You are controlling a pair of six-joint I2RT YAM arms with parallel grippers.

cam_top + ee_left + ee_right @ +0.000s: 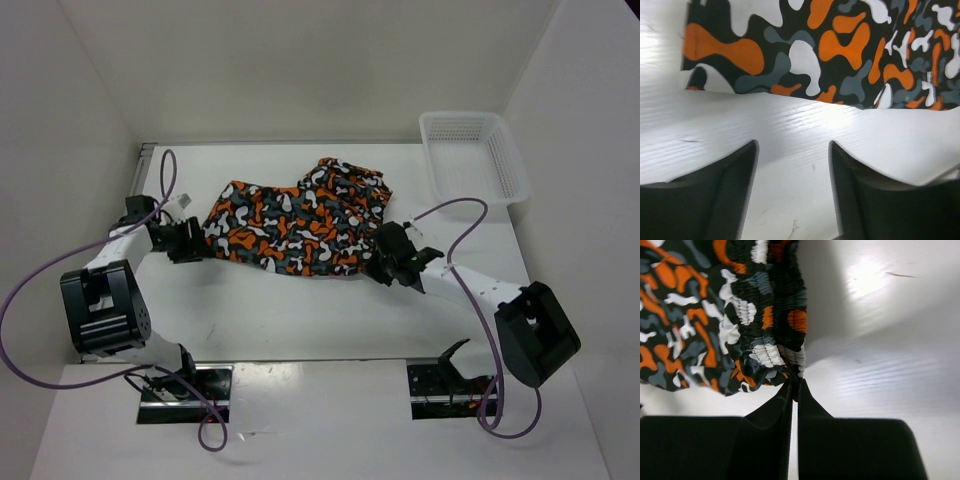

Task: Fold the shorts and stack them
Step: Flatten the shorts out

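Between the closed fingers of the right gripper [794, 386], a pinch of the gathered, elastic waistband of the shorts [715, 315] is clamped. The cloth rises from the tips and is cut off by the top and left edges of that view. On the other side, the left gripper [792, 150] has its fingers moderately parted over bare table [805, 130], with the shorts' edge just beyond the tips, untouched. From above, both pairs of fingertips are too dark and small to distinguish. That view alone shows the whole garment, crumpled across the table's middle between the grippers, and a white mesh basket [432, 160] at the far right corner, well apart from the cloth.
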